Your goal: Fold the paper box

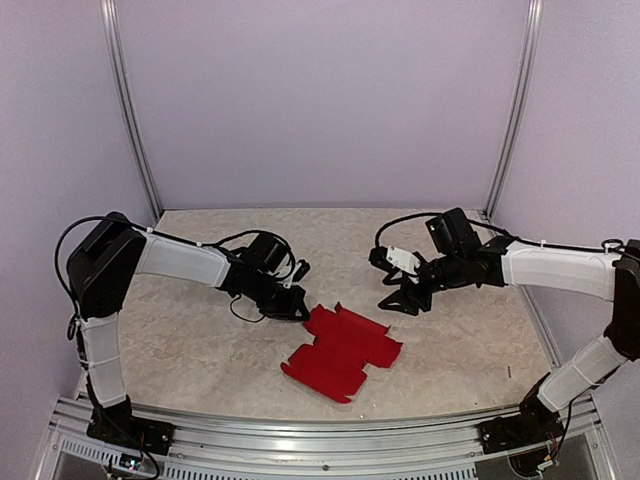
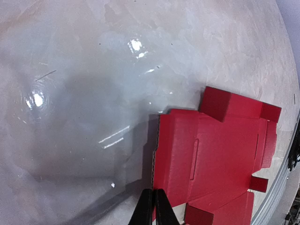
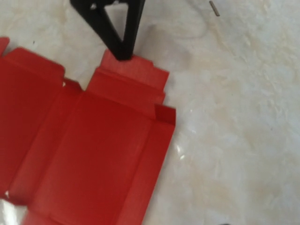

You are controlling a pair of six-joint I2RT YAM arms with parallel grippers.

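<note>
1. The paper box point(image 1: 342, 352) lies flat on the table point(image 1: 190, 350), a red sheet with flaps spread.
2. The left gripper point(image 1: 298, 308) meets its far-left corner.
3. The right gripper point(image 1: 403, 302) hangs beyond its far-right edge, jaws apart.

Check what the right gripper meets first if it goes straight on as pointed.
Probably the paper box, around its nearest flaps; the right gripper angles down towards it, though depth is unclear.

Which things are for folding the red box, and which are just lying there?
For the job: the paper box, the left gripper pinching its flap, the right gripper open nearby.
Just lying about: a small dark stick on the table.
</note>
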